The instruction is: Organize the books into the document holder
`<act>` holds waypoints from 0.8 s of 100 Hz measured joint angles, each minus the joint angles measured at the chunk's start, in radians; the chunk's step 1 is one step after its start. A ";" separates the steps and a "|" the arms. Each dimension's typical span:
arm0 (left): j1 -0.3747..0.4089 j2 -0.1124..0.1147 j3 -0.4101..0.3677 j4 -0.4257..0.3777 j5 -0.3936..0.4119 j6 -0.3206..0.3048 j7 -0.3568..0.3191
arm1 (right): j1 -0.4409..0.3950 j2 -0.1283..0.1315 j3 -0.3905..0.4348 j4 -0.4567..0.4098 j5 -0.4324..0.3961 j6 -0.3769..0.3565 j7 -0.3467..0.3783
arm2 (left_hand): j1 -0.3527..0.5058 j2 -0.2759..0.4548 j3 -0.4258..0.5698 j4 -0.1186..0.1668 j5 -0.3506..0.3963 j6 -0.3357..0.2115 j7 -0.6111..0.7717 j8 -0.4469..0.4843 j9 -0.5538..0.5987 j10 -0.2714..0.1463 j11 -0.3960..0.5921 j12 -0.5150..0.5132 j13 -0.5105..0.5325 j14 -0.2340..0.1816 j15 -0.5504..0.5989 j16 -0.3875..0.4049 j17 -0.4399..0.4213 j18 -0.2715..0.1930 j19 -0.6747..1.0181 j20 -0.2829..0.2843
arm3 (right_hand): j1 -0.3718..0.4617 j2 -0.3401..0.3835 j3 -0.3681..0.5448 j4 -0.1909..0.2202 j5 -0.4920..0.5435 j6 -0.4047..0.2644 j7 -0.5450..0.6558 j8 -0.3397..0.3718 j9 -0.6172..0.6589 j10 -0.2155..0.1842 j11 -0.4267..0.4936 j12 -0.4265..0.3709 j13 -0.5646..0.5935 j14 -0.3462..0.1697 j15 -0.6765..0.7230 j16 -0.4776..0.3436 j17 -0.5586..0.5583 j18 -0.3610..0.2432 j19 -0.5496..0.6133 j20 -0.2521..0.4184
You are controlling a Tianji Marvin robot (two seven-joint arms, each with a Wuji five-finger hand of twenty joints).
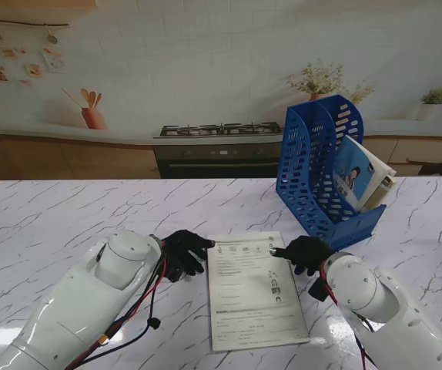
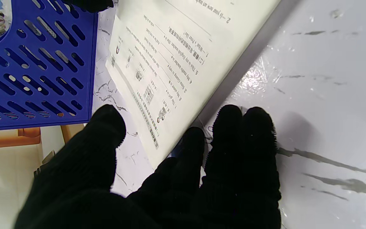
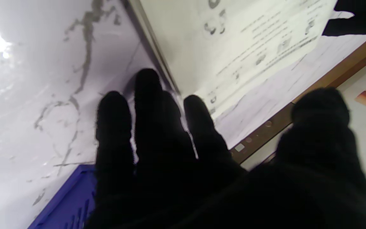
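A thin white booklet (image 1: 253, 291) with printed text lies flat on the marble table between my two black-gloved hands. My left hand (image 1: 181, 250) rests at its far left corner, fingers spread and touching the edge; the booklet (image 2: 176, 57) shows close in the left wrist view. My right hand (image 1: 306, 253) is at the far right edge, one finger pointing onto the page, holding nothing. The blue slotted document holder (image 1: 325, 166) stands farther right and holds a book with a blue cover (image 1: 357, 173) and at least one more beside it. In the right wrist view the booklet (image 3: 240, 41) lies just past my fingertips (image 3: 148, 95).
The marble table (image 1: 67, 223) stretches wide to the left. Behind it runs a counter with a gas stove (image 1: 217, 131), an orange utensil pot (image 1: 93, 117) and potted plants (image 1: 321, 81). The holder's blue wall (image 2: 33, 63) stands close beyond the booklet.
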 measured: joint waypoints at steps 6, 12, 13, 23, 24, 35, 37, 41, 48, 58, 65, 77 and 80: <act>-0.005 -0.001 0.001 0.007 -0.005 0.000 -0.004 | 0.004 0.000 -0.006 0.004 0.006 -0.002 -0.002 | 0.000 0.000 0.000 0.000 0.002 -0.008 0.000 0.000 0.012 0.004 -0.004 -0.001 0.015 0.003 -0.010 0.000 0.007 0.003 0.005 0.000 | 0.000 0.000 0.000 0.000 0.000 0.000 0.000 -0.004 0.000 0.000 0.002 0.000 0.000 0.000 0.000 0.000 0.000 0.000 0.000 0.000; -0.009 -0.003 0.001 0.015 -0.021 -0.001 -0.003 | 0.009 0.000 -0.013 0.007 0.014 -0.003 -0.007 | 0.000 0.000 0.000 0.000 0.003 -0.023 -0.003 0.000 0.025 0.009 -0.005 -0.001 0.021 0.003 -0.010 0.000 0.015 0.004 0.009 0.000 | 0.000 0.000 0.000 0.000 0.000 0.000 0.000 -0.004 0.000 0.002 0.006 0.000 0.002 0.000 0.001 0.000 0.000 0.000 0.000 0.000; -0.009 -0.003 0.000 0.016 -0.023 -0.001 -0.002 | 0.009 0.000 -0.014 0.007 0.015 -0.003 -0.008 | 0.000 0.000 0.000 0.000 0.003 -0.027 -0.005 0.000 0.026 0.009 -0.005 -0.001 0.023 0.003 -0.010 0.000 0.016 0.004 0.010 0.000 | 0.000 0.000 0.000 0.000 0.000 0.000 0.000 -0.004 0.000 0.003 0.007 0.000 0.002 0.000 0.001 0.000 0.000 0.000 0.000 0.000; -0.008 -0.006 -0.005 0.023 -0.047 -0.004 0.005 | 0.014 -0.001 -0.021 0.013 0.022 -0.006 -0.013 | 0.000 0.000 0.000 0.000 0.003 -0.030 -0.007 0.000 0.038 0.025 -0.011 -0.002 0.028 0.003 -0.012 0.015 0.017 0.010 0.036 0.000 | 0.000 0.001 0.000 0.000 0.000 0.000 0.000 -0.005 0.000 0.008 0.019 0.000 0.008 -0.001 0.001 0.000 0.000 0.000 0.000 -0.001; -0.008 -0.007 -0.005 0.024 -0.051 -0.004 0.006 | 0.015 -0.001 -0.022 0.013 0.022 -0.007 -0.013 | 0.000 0.000 0.000 0.000 0.003 -0.034 -0.012 0.000 0.038 0.026 -0.011 -0.002 0.028 0.003 -0.012 0.023 0.016 0.013 0.046 0.000 | 0.000 0.001 0.000 0.000 0.000 0.000 0.000 -0.005 0.000 0.008 0.020 0.000 0.009 -0.001 0.001 0.000 0.000 0.000 0.000 -0.001; -0.008 -0.009 -0.006 0.041 -0.093 -0.017 -0.001 | 0.019 -0.001 -0.025 0.017 0.025 -0.012 -0.013 | 0.000 0.000 0.000 0.000 0.003 -0.064 -0.020 0.016 0.038 0.024 -0.010 0.002 0.034 0.003 0.010 0.053 0.016 0.013 0.080 0.010 | 0.000 0.001 0.000 0.000 0.000 0.000 0.000 -0.005 0.000 0.016 0.032 0.002 0.010 -0.001 0.001 0.000 0.000 0.000 0.000 -0.002; -0.009 -0.009 -0.004 0.044 -0.097 -0.023 -0.008 | 0.019 -0.001 -0.025 0.018 0.026 -0.012 -0.013 | 0.000 0.000 0.000 0.000 0.004 -0.062 -0.020 0.030 0.038 0.024 -0.014 0.003 0.031 0.003 0.008 0.061 0.016 0.013 0.080 0.014 | 0.000 0.001 0.000 0.000 0.000 0.000 0.000 -0.005 0.000 0.016 0.033 0.002 0.010 -0.001 0.001 0.000 0.000 0.000 0.000 -0.002; -0.014 -0.007 0.002 0.053 -0.102 -0.038 -0.035 | 0.020 -0.001 -0.025 0.018 0.026 -0.013 -0.012 | 0.000 0.000 0.000 0.000 0.010 -0.049 -0.009 0.053 0.034 0.025 -0.029 0.006 0.029 0.002 0.000 0.072 0.020 0.012 0.081 0.022 | 0.000 0.001 0.000 0.000 0.000 0.000 0.000 -0.005 0.000 0.016 0.033 0.002 0.010 -0.001 0.001 0.000 0.000 0.000 0.000 -0.002; -0.024 -0.007 0.017 0.067 -0.113 -0.056 -0.073 | 0.021 -0.001 -0.026 0.019 0.027 -0.015 -0.010 | 0.001 0.000 0.000 0.000 0.064 -0.020 0.032 0.079 0.037 0.027 -0.030 0.032 0.029 0.002 -0.001 0.088 0.029 0.011 0.082 0.038 | 0.000 0.009 0.000 0.000 0.000 0.000 0.000 -0.005 0.000 0.016 0.033 0.002 0.011 -0.001 0.001 0.000 0.000 0.000 0.000 -0.008; -0.040 -0.007 0.041 0.083 -0.131 -0.071 -0.092 | 0.022 -0.001 -0.026 0.020 0.029 -0.016 -0.008 | 0.020 0.001 0.000 0.000 0.097 -0.018 0.055 0.125 0.051 0.023 -0.016 0.078 0.029 -0.001 0.005 0.111 0.050 0.011 0.083 0.052 | 0.000 0.011 0.000 0.000 0.000 0.000 0.000 -0.005 0.000 0.014 0.033 0.002 0.010 -0.001 0.001 0.000 0.000 0.000 0.000 -0.013; -0.051 -0.007 0.059 0.094 -0.131 -0.090 -0.101 | 0.022 -0.001 -0.026 0.020 0.032 -0.016 -0.006 | 0.033 -0.001 0.025 0.000 0.132 -0.027 0.092 0.181 0.069 0.019 -0.009 0.106 0.042 -0.014 0.015 0.124 0.076 0.011 0.085 0.053 | 0.000 0.011 0.000 0.000 0.000 0.000 0.000 -0.005 0.000 0.010 0.032 0.002 0.010 -0.001 0.001 0.000 0.000 0.000 0.000 -0.013; -0.067 -0.007 0.094 0.111 -0.114 -0.131 -0.110 | 0.023 -0.001 -0.029 0.020 0.040 -0.016 -0.005 | 0.194 -0.079 0.098 -0.019 0.139 -0.104 0.463 0.426 0.132 -0.023 -0.027 0.230 0.111 -0.073 0.065 0.148 0.156 -0.050 0.133 0.043 | 0.000 0.011 0.000 0.000 0.000 0.000 0.000 -0.005 -0.001 -0.007 0.021 0.002 0.010 -0.006 0.001 0.000 0.000 0.000 0.000 -0.013; -0.068 -0.008 0.097 0.113 -0.108 -0.138 -0.109 | 0.023 -0.001 -0.029 0.020 0.041 -0.016 -0.004 | 0.237 -0.106 0.112 -0.026 0.113 -0.119 0.614 0.415 0.184 -0.035 -0.066 0.284 0.138 -0.089 0.080 0.151 0.180 -0.071 0.146 0.022 | 0.000 0.011 0.000 0.000 0.000 0.000 0.000 -0.005 -0.001 -0.008 0.021 0.002 0.010 -0.007 0.001 0.000 0.000 0.000 0.000 -0.013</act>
